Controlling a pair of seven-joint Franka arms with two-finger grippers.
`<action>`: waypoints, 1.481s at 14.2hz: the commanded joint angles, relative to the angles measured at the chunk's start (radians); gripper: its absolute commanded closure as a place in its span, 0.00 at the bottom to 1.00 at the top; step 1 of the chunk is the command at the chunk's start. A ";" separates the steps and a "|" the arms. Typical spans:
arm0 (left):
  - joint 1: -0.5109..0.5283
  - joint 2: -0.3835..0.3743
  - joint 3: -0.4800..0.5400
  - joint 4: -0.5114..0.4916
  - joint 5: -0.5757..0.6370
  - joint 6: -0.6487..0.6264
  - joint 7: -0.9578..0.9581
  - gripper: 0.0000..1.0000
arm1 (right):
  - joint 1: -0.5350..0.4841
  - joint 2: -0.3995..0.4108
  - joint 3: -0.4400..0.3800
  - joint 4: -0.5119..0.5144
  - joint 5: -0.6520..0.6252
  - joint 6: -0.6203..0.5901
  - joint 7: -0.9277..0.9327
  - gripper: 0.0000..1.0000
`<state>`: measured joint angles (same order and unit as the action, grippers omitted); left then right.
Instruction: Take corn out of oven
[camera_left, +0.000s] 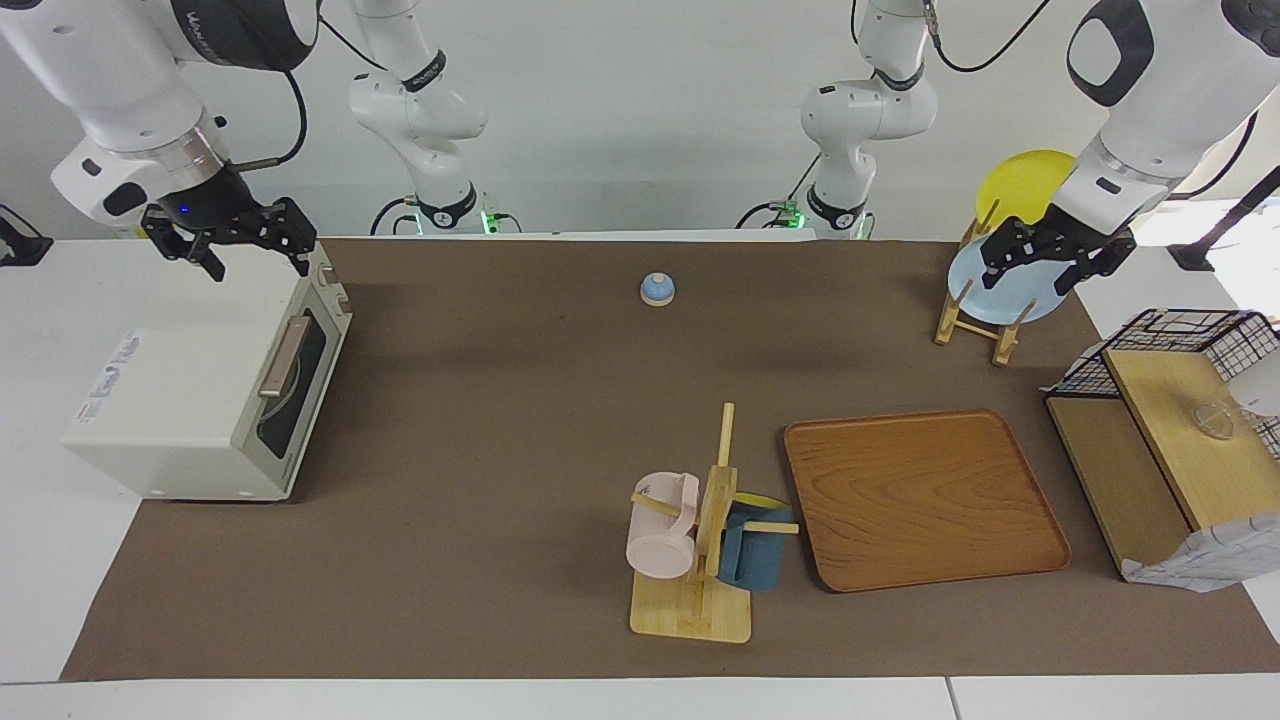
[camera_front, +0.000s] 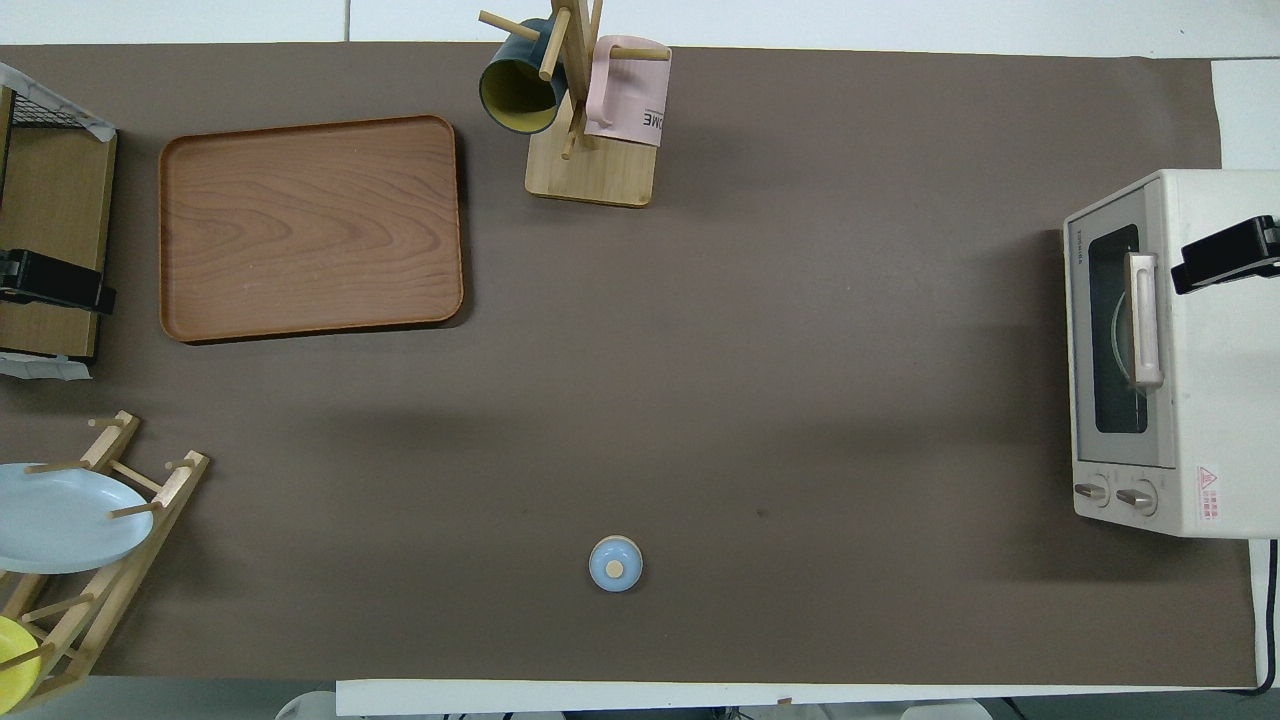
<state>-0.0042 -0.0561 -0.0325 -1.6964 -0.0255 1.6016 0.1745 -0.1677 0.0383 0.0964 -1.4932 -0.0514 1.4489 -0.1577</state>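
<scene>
— Closest to the camera is the mug stand (camera_left: 700, 560), well apart from my work. Where's the corn?

— Can't see it. The oven (camera_left: 190, 400) sits at the right arm's end of the table with its door shut. I judge the corn is inside, hidden by the dark glass.

— And my pincers?

— Right gripper (camera_left: 235, 245) hangs over the oven's top, fingers spread wide, holding nothing. Left gripper (camera_left: 1055, 258) waits wide and empty by the wooden shelf (camera_left: 975, 320).

— So the door comes first. I'd bring the right gripper down in front of the door, close squarely on the middle of the handle (camera_left: 283, 357), and follow the hinge's arc without dragging the oven.
</scene>
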 joint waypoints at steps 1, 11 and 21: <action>0.006 -0.027 -0.003 -0.031 0.007 0.017 -0.009 0.00 | -0.018 0.005 0.008 0.010 0.022 -0.010 0.015 0.00; 0.006 -0.027 -0.003 -0.031 0.007 0.017 -0.009 0.00 | -0.013 -0.011 0.008 -0.022 0.004 -0.004 -0.009 0.64; 0.006 -0.027 -0.004 -0.031 0.007 0.017 -0.009 0.00 | -0.013 -0.006 0.006 -0.261 -0.071 0.247 0.102 1.00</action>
<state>-0.0042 -0.0561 -0.0325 -1.6964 -0.0255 1.6016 0.1745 -0.1732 0.0425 0.0940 -1.6634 -0.0919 1.6256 -0.0976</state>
